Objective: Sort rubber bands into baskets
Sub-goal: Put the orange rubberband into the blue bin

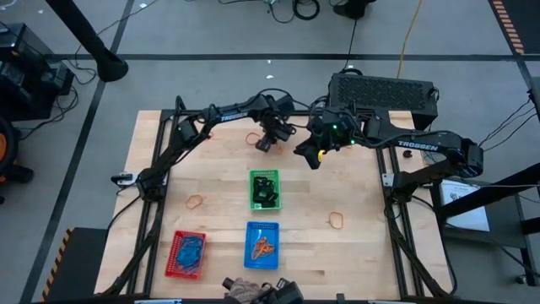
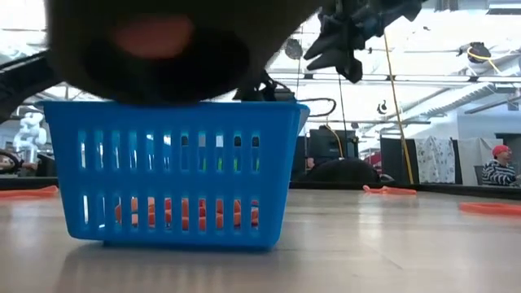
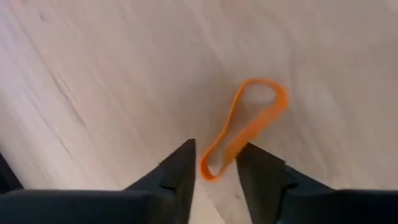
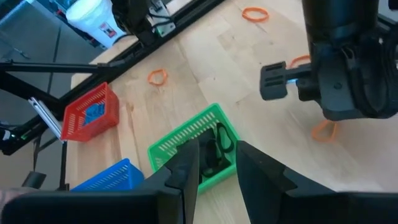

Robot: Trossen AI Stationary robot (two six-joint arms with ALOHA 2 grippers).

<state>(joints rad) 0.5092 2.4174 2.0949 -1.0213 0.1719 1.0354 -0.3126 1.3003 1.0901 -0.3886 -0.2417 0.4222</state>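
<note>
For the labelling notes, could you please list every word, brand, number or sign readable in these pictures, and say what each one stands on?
"TROSSEN": white lettering on the right arm's link, high view.
White lettering on the left arm's link, high view: too small to read.
Label on the white tub beyond the table, right wrist view: too blurred to read.
Blue basket, green basket, red basket: no text visible.
</note>
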